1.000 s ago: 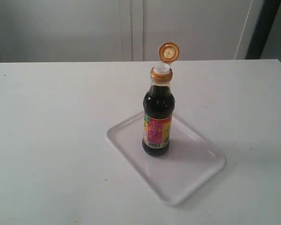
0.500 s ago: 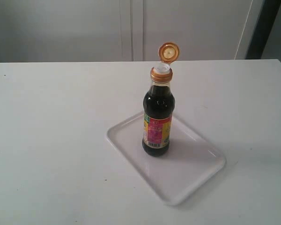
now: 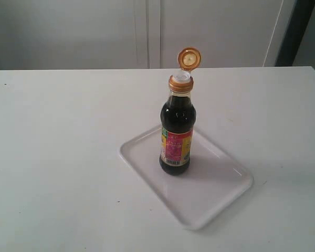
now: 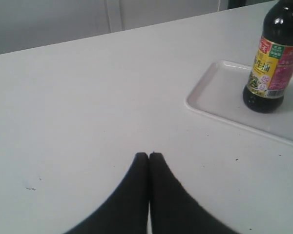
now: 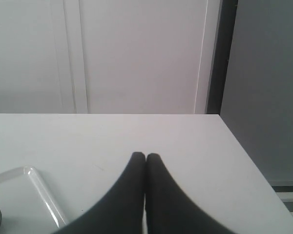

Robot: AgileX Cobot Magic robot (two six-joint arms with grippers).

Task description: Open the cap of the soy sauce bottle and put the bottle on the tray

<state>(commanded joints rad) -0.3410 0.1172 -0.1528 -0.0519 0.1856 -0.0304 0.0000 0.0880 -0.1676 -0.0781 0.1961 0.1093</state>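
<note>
Black and pressed tip to tip, the fingers of the left gripper (image 4: 149, 155) are closed together with nothing between them, held above bare white table (image 3: 52, 136) well apart from the tray (image 4: 212, 92). The right gripper (image 5: 145, 156) is likewise closed on nothing, its jaws meeting, with only a corner of the tray near it. On the tray stands the soy sauce bottle (image 3: 176, 137), upright, toward the tray's far-left part, its pink, red and yellow label facing the exterior camera. The golden-orange cap (image 3: 189, 58) is flipped open, hinged back above the bottle's neck, and the white spout (image 3: 181, 77) is exposed.
</note>
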